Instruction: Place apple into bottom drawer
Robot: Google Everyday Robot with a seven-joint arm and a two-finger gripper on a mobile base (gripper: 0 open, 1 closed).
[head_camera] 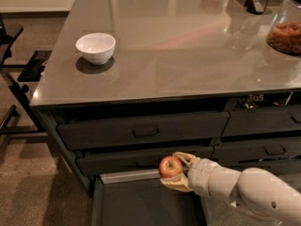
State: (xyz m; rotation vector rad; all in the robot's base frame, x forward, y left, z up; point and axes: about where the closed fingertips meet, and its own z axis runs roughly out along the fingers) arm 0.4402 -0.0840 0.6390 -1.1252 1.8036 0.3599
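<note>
The apple (170,166) is small, red with yellowish patches. My gripper (175,169) reaches in from the lower right and is shut on it, with pale fingers above and below. It holds the apple over the back edge of the open bottom drawer (141,206), just above the pale strip (128,175) at the drawer's back. The drawer is pulled out, dark and flat inside. The apple sits in front of the middle drawer face.
Two handled drawers (146,132) sit above the open one, with a narrower right stack (263,121) beside them. On the grey countertop (178,51) stand a white bowl (95,47), a jar of brown snacks (287,32) and a dark object at the back right.
</note>
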